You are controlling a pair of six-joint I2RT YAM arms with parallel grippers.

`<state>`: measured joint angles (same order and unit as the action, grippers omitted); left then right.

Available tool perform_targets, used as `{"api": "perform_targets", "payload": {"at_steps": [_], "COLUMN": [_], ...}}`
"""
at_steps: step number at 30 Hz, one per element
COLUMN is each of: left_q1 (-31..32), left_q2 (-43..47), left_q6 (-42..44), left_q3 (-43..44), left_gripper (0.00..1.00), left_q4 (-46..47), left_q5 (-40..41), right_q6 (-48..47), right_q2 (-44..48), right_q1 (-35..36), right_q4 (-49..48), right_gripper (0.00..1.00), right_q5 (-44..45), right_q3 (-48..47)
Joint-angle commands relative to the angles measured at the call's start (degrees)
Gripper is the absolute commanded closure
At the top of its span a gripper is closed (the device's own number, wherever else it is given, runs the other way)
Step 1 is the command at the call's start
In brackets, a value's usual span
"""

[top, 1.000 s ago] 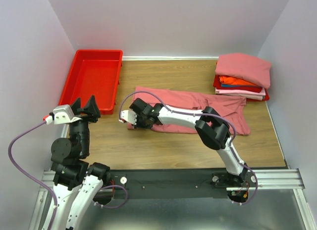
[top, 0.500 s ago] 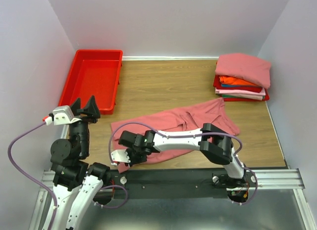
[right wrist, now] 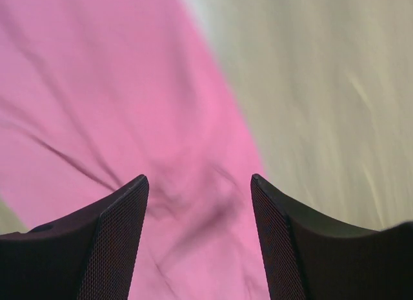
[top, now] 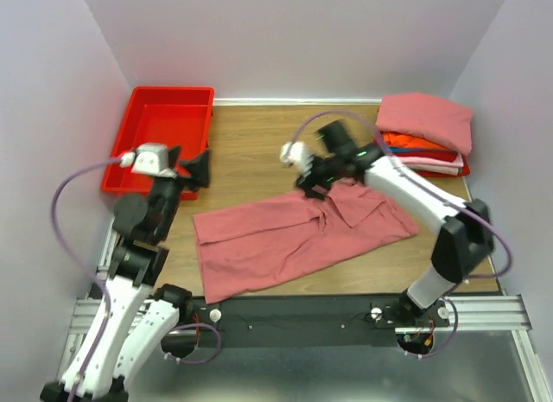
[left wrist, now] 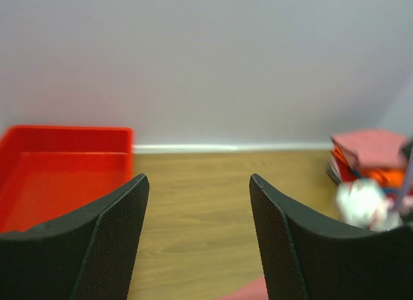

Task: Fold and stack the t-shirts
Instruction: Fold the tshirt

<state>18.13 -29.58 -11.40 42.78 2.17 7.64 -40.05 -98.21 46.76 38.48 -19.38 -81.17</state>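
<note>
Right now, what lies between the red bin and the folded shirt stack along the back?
Bare wooden table; nothing rests between the red bin and the shirt stack. Only the right arm reaches above it. The top external view shows this.

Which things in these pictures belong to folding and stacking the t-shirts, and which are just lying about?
Belong to the job:
- pink shirt, spread on the table
- shirt stack, far right corner

Just lying about:
- red bin, far left corner
</note>
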Motion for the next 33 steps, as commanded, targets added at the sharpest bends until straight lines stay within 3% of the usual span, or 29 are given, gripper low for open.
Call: {"api": "perform_targets", "payload": {"at_steps": [1,4,5,9,14,18,22,28,33], "left_q1": [0.24,2.42,7.57,17.79,22.56,26.33,26.69,26.69,26.78], "left_q2": [-14.15,-30.58,-34.36,-56.91,-77.17,-92.10,-103.82,-112.44,-115.61], "left_q6": [-2.40,-1.88,1.96,12.50,21.41,26.41,25.73,23.09,22.12], "left_q3": [3.35,9.56,12.03,26.88,45.43,59.03,72.42,81.48,82.37], "left_gripper": [0.18,0.16,0.16,0.18,0.21,0.21,0.23,0.25,0.30], "left_q4": [6.07,6.97,4.62,-5.85,-15.60,-20.08,-25.27,-26.16,-26.70], "left_q5": [-26.26,-38.20,-38.75,-38.39,-40.77,-38.33,-36.47,-34.27,-34.36], "right_q6": [1.18,4.53,7.33,11.04,17.02,17.73,17.73,17.90,17.91], "right_q2": [10.91,15.58,19.08,26.03,27.73,28.34,28.34,28.43,28.34], "right_q1": [-22.33,-34.42,-41.94,-54.98,-67.48,-69.53,-70.32,-71.02,-71.20], "right_q4": [3.62,1.01,-0.32,-6.55,-10.27,-11.14,-11.76,-11.94,-12.02], "right_gripper": [0.28,0.28,0.28,0.20,0.19,0.19,0.19,0.19,0.19], "right_q5": [-8.73,-14.78,-16.38,-22.28,-25.00,-26.41,-26.68,-27.56,-28.00], "right_q3": [5.92,10.22,12.07,21.47,25.97,26.85,27.73,27.90,27.99]}}
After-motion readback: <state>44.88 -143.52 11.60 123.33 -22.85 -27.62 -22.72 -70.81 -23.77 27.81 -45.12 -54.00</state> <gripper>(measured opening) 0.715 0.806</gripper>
